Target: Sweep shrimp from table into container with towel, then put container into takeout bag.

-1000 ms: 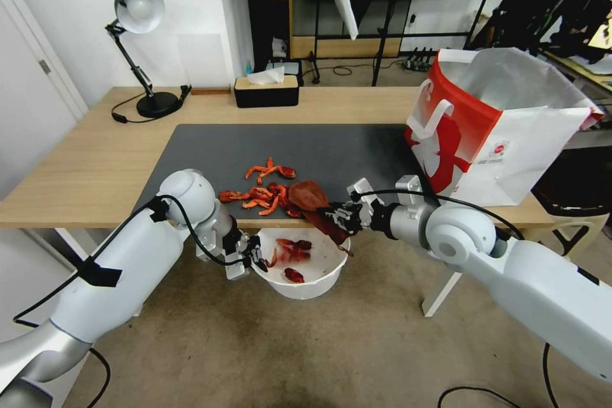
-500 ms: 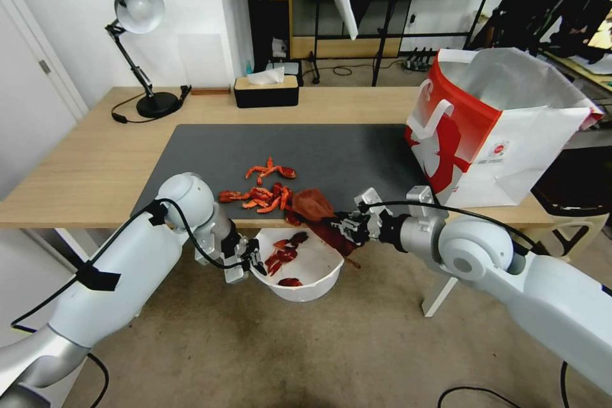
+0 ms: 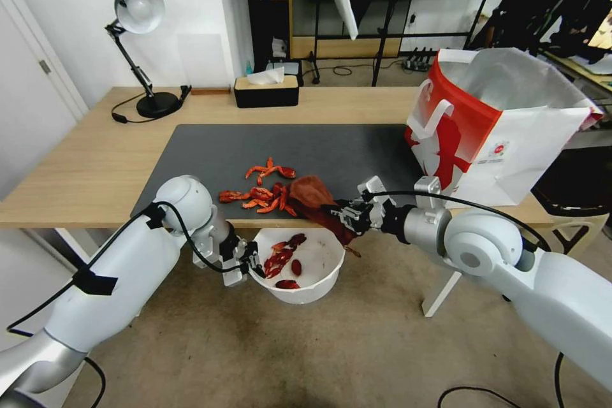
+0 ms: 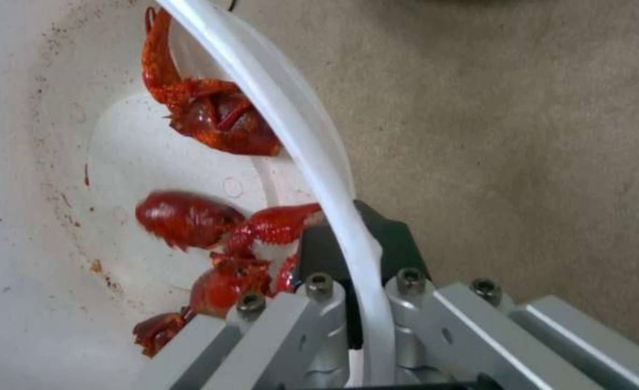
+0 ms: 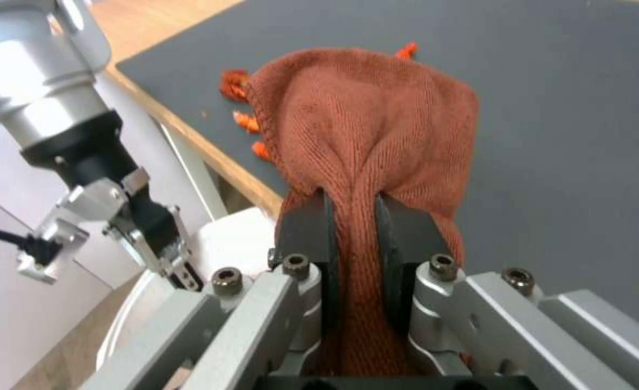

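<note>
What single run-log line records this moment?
left gripper: shut on container rim, below table edge | right gripper: shut on towel at mat edge | shrimp: some on mat, some in container

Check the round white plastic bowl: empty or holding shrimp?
Holding some. The round white plastic bowl has several red shrimp pieces inside, far from full; its bottom mostly shows.

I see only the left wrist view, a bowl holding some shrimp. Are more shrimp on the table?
Observer: Yes, a heap of red-orange shrimp lies on the dark grey mat, near the table's front edge.
Operator: Where is the towel?
Observer: The right gripper is shut on the rust-brown towel, beside that heap.
Operator: Is my bowl placed well?
Observer: The left gripper holds the round white plastic bowl just below that edge.
</note>
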You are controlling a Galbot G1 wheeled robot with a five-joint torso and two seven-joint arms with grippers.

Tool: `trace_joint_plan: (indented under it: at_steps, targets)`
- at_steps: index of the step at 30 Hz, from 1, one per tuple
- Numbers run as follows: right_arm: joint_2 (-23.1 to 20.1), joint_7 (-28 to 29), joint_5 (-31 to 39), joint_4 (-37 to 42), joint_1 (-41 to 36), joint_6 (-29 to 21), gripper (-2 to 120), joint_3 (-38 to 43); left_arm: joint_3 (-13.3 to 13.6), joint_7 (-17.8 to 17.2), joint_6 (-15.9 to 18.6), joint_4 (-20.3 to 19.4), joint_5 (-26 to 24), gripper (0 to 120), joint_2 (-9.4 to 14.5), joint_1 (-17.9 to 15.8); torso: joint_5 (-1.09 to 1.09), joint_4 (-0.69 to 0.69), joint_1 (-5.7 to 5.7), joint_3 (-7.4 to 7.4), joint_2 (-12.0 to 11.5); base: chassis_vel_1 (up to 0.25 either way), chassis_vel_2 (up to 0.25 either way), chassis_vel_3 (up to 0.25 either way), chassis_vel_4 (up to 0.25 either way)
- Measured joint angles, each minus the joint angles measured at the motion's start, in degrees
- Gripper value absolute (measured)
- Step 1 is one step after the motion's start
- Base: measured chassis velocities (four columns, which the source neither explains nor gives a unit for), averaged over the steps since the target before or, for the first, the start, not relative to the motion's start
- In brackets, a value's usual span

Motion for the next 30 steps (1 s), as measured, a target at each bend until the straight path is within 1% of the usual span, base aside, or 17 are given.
trace_joint_plan:
  at_steps: [7, 10, 15, 20, 22, 26, 27, 30]
  targets:
    - [0.16, -0.18, 0.67, 0.53, -0.14, 0.83, 10, 1.25, -0.12, 0.00, 0.00, -0.20, 0.03, 0, 0.18, 0.32, -0.01, 0.00, 0.00, 0.00, 0.00, 0.000, 0.000, 0.000, 0.000]
    - [0.68, -1.40, 1.49, 0.54, 0.33, 2.55, 10, 2.37, -0.20, 0.00, 0.00, -0.27, 0.09, 0, 0.22, 0.40, 0.00, 0.00, 0.00, 0.00, 0.00, 0.000, 0.000, 0.000, 0.000]
    - [1.01, -4.23, -0.32, -0.42, 0.20, 5.49, 10, 1.49, -0.33, 0.01, 0.00, -0.27, 0.28, 0, 0.05, 0.92, 0.00, 0.00, 0.00, 0.00, 0.00, 0.000, 0.000, 0.000, 0.000]
    - [1.98, -4.37, -0.23, -1.34, 1.14, 6.50, 10, 1.07, -0.39, 0.01, 0.00, -0.20, 0.37, 0, 0.01, 1.01, 0.00, -0.01, 0.00, 0.00, 0.00, 0.000, 0.000, 0.000, 0.000]
    - [3.07, -4.30, 0.32, -3.09, 3.57, 7.79, 10, 0.50, -0.50, 0.01, 0.00, -0.06, 0.37, 0, 0.08, 1.07, 0.00, -0.01, 0.00, 0.00, 0.00, 0.000, 0.000, 0.000, 0.000]
    - [4.15, -3.62, 0.83, -4.94, 5.79, 8.82, 10, -0.24, -0.58, 0.01, 0.00, 0.08, 0.35, 0, 0.24, 1.19, -0.01, 0.00, 0.00, 0.00, 0.00, 0.000, 0.000, 0.000, 0.000]
    - [5.34, -3.15, 0.98, -7.27, 8.21, 9.92, 10, -1.31, -0.71, 0.01, 0.00, 0.27, 0.28, 0, 0.45, 1.30, -0.02, 0.00, 0.00, 0.00, 0.00, 0.000, 0.000, 0.000, 0.000]
    - [6.91, -2.61, 1.02, -9.98, 10.60, 10.64, 10, -2.86, -0.83, 0.01, 0.00, 0.47, 0.19, 0, 0.71, 1.34, 0.00, 0.00, 0.00, 0.00, 0.00, 0.000, 0.000, 0.000, 0.000]
